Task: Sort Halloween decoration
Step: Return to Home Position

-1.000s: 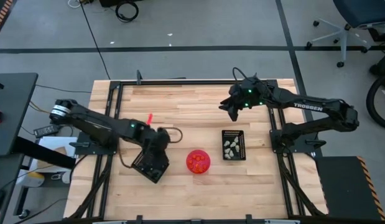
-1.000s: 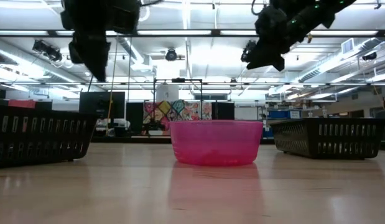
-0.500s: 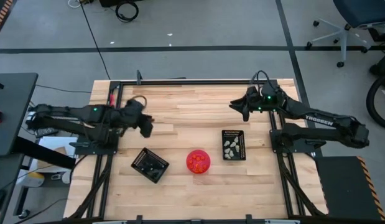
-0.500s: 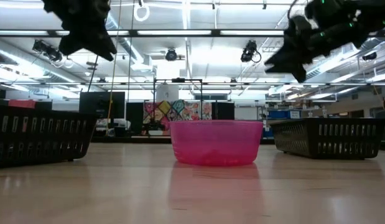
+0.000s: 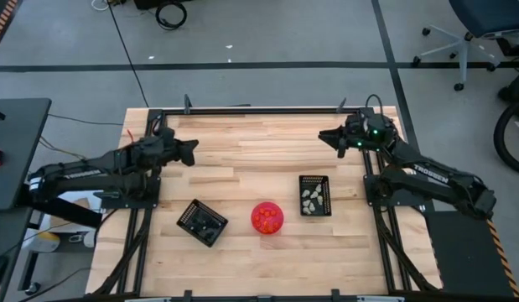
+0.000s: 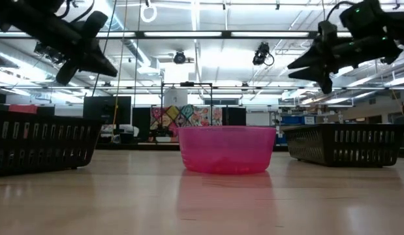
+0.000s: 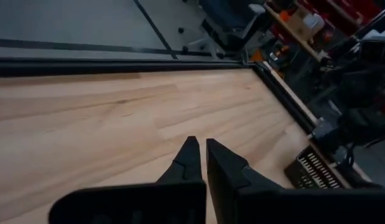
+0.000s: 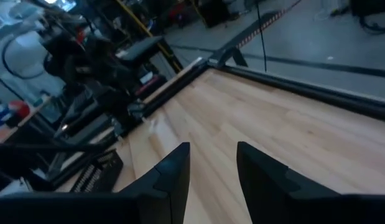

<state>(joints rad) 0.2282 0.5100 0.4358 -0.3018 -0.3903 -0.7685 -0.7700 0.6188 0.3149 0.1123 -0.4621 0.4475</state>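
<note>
Here, two black trays (image 6: 42, 145) (image 6: 345, 145), one pink bowl (image 6: 226, 149); left jaws together, right jaws apart.

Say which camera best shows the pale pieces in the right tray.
The high view: it looks down into the tray, so the pale pieces show. The low view gives only the tray's side wall; neither wrist view shows the pieces.

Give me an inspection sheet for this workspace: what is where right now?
Surface: wooden table, pale planks in a dark frame.
Job's things: orange pieces in pink bowl; pale pieces in right black tray; left black tray skewed, contents unclear.
Clutter: nothing seen.
Grippers: left gripper shut, right gripper open; both empty, raised near the table's far corners.
Cables: black cable across the floor.
Surroundings: office chair, workshop.
</note>
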